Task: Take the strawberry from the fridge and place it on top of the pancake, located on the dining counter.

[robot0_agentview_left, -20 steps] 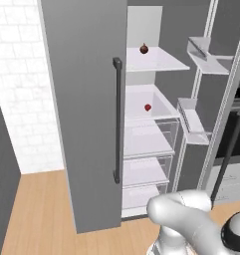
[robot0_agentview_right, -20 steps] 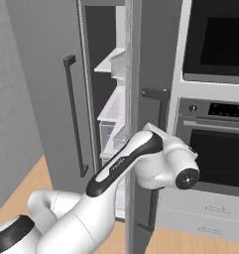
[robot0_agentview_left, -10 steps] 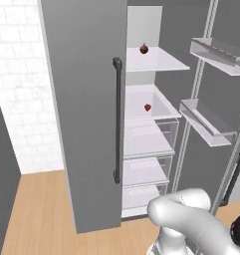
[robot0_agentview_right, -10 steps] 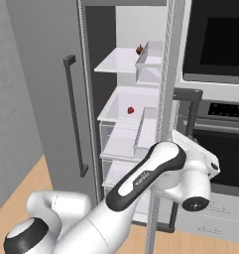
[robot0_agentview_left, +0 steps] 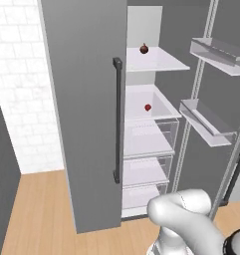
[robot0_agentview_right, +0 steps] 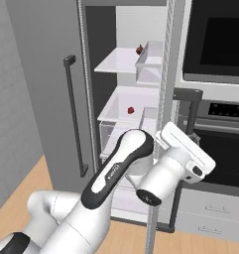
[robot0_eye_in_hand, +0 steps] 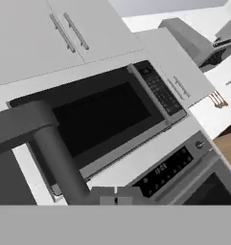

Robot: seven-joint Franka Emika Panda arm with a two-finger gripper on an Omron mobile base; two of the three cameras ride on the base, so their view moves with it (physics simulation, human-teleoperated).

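The grey fridge (robot0_agentview_left: 86,99) has its left door shut and its right door (robot0_agentview_left: 216,149) swung wide open. The tiny red strawberry (robot0_agentview_left: 148,107) (robot0_agentview_right: 131,110) lies on the second white shelf. A darker maroon fruit (robot0_agentview_left: 144,48) (robot0_agentview_right: 140,49) sits on the shelf above. My gripper (robot0_eye_in_hand: 116,195) is at the open door's edge, well right of and below the strawberry. Its fingertips sit close together, shut, with the door's dark handle bar (robot0_eye_in_hand: 54,153) just beside them. The hand (robot0_agentview_right: 183,151) is beside the middle of that handle (robot0_agentview_right: 190,106). The pancake and dining counter are out of view.
A black built-in microwave (robot0_agentview_right: 215,39) and oven (robot0_agentview_right: 222,149) stand right of the fridge, close behind my hand. The open door carries white shelf bins (robot0_agentview_left: 206,122). A white brick wall (robot0_agentview_left: 17,84) and wooden floor (robot0_agentview_left: 37,209) lie to the left.
The fridge's right door has swung further open to the right, and my arm and hand have moved right with it. The strawberry has stayed on its shelf.
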